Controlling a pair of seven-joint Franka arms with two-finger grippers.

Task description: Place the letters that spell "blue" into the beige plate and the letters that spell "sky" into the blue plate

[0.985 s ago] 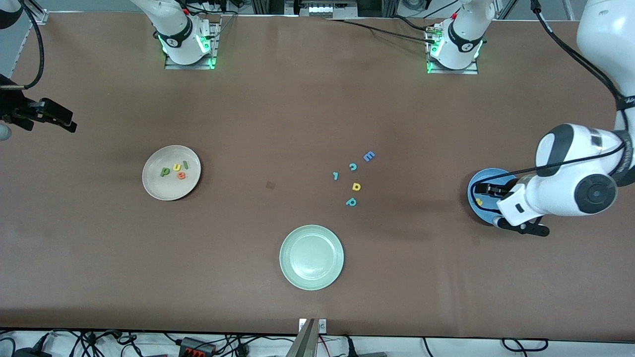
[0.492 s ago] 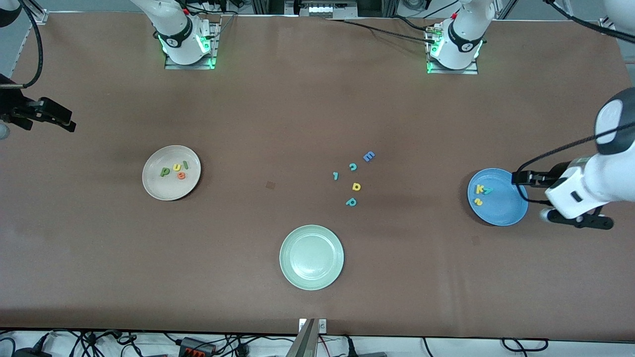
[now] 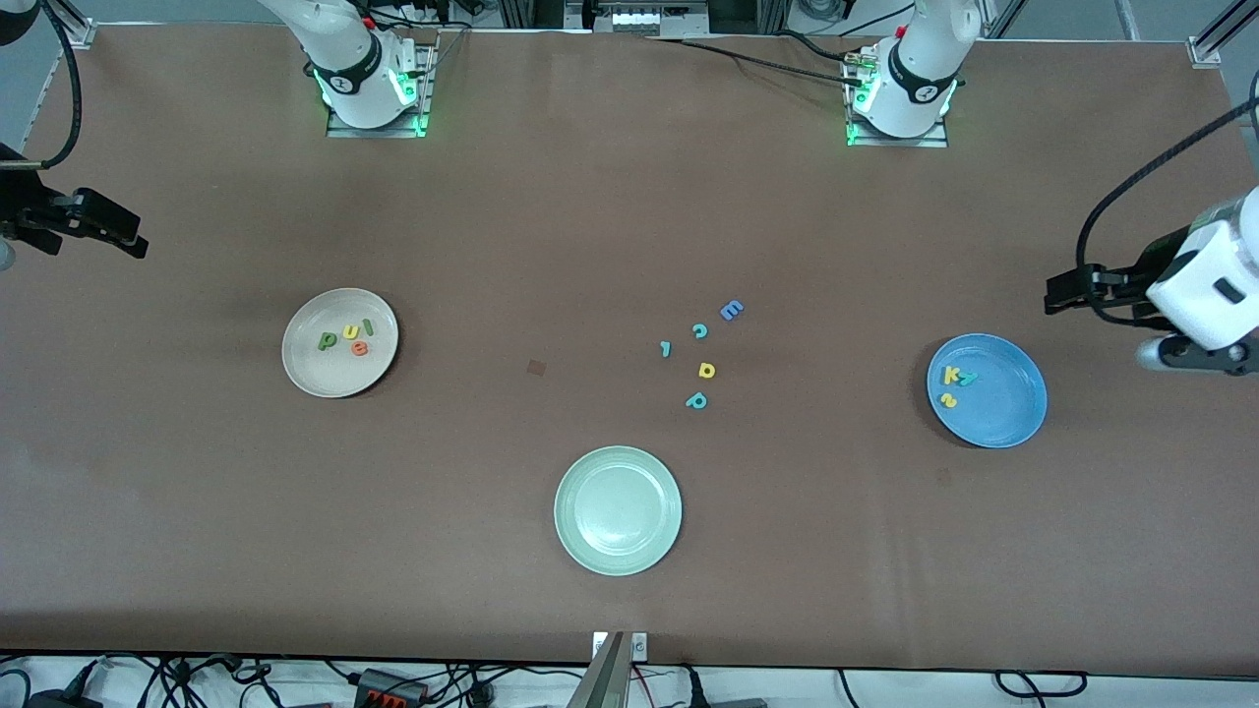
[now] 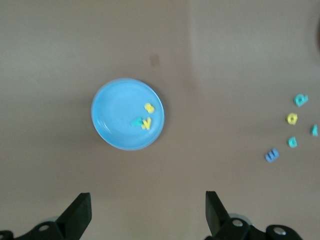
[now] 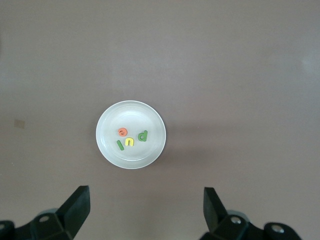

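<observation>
Beige plate [image 3: 339, 342] toward the table's right-arm end holds the "blue" letters [image 3: 346, 337]; blue plate [image 3: 987, 390] near the left-arm end holds the "sky" letters [image 3: 954, 383]. Wrist views show what front hides: left gripper [image 4: 145, 212] and right gripper [image 5: 144, 210] spread wide, empty, each over its table end.

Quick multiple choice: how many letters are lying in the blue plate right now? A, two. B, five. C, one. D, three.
D: the blue plate holds three letters, a yellow k, a teal y and a yellow s, clustered near its rim toward the table's middle.
</observation>
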